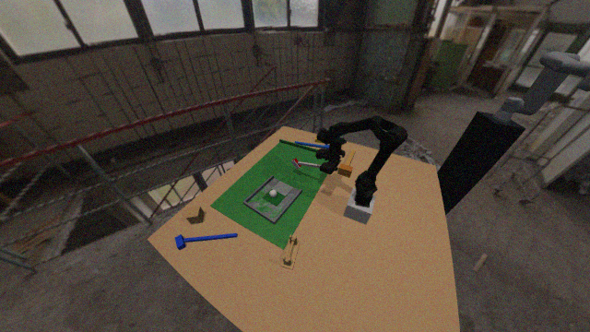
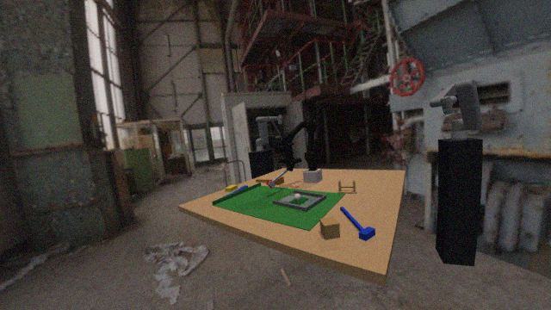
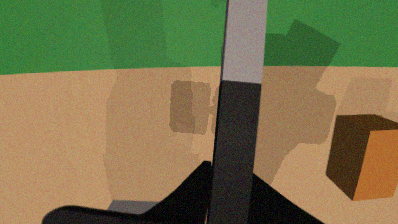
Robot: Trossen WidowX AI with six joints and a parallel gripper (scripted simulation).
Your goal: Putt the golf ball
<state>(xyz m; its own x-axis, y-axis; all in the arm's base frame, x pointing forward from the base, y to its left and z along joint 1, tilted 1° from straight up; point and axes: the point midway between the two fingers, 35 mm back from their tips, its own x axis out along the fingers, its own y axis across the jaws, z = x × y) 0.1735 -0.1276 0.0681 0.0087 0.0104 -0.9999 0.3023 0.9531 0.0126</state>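
My gripper (image 1: 326, 166) (image 2: 289, 169) (image 3: 221, 169) is shut on the red putter (image 1: 310, 164) (image 2: 280, 176) (image 3: 245, 45) by its dark grip. The pale shaft slants down from the fingers, and the red and white head hangs above the green mat (image 1: 240, 198) (image 2: 254, 211) (image 3: 50, 35), apart from its shadow. The white golf ball (image 1: 273, 193) (image 2: 297, 196) is on the grey-rimmed ramp platform (image 1: 287, 189) (image 2: 313, 200), at the far edge of the green patch (image 1: 277, 201) (image 2: 301, 201). I cannot tell whether it is moving. The ball is outside the wrist view.
An orange-headed mallet (image 1: 346, 171) (image 2: 280, 181) (image 3: 382, 165) lies beside the gripper. A blue bar (image 1: 310, 145) lies behind the mat's low green wall. A blue mallet (image 1: 209, 238) (image 2: 367, 233), a tan block (image 1: 196, 216) (image 2: 331, 229) and a small wooden stand lie around the mat's other end.
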